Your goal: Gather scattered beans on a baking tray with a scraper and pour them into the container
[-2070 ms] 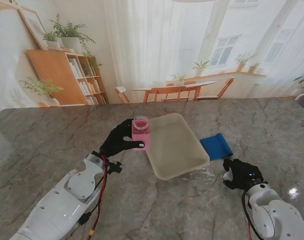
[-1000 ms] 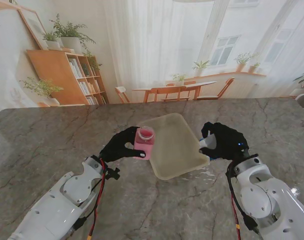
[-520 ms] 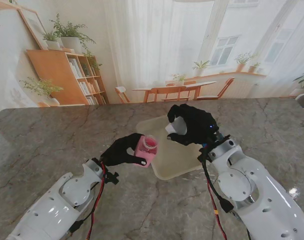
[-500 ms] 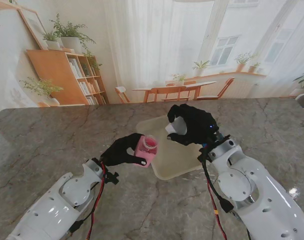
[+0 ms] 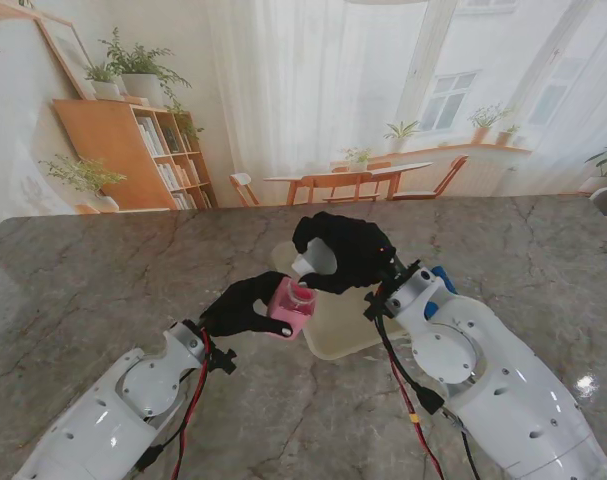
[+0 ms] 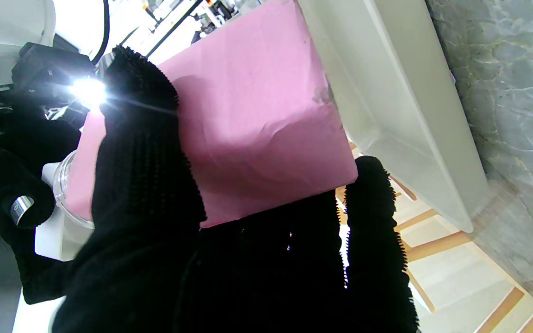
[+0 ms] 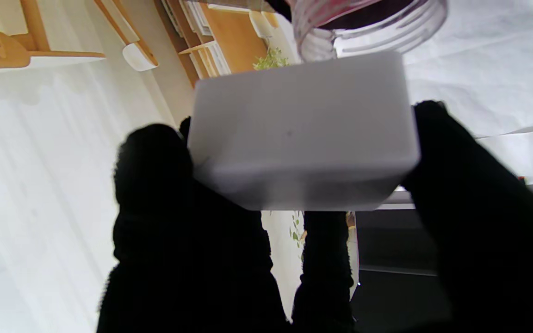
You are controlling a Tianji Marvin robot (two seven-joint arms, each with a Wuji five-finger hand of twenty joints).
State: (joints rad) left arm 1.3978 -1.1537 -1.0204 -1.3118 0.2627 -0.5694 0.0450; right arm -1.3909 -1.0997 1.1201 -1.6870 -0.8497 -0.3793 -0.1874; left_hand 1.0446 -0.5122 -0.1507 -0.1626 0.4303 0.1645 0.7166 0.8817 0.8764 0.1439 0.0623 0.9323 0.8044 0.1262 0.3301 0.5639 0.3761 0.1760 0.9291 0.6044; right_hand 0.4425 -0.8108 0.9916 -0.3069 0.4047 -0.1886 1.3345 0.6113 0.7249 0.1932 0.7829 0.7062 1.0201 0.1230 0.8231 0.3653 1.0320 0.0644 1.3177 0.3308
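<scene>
1. Pink container (image 5: 290,304), tilted with its clear mouth toward the right hand, is clasped in the left hand (image 5: 245,306) beside the cream baking tray (image 5: 355,322).
2. White scraper (image 7: 301,125) is gripped by the right hand (image 5: 345,250), its edge at the container's mouth (beans too small to make out).
3. Blue cloth (image 5: 440,278) peeks out behind the right arm.
</scene>
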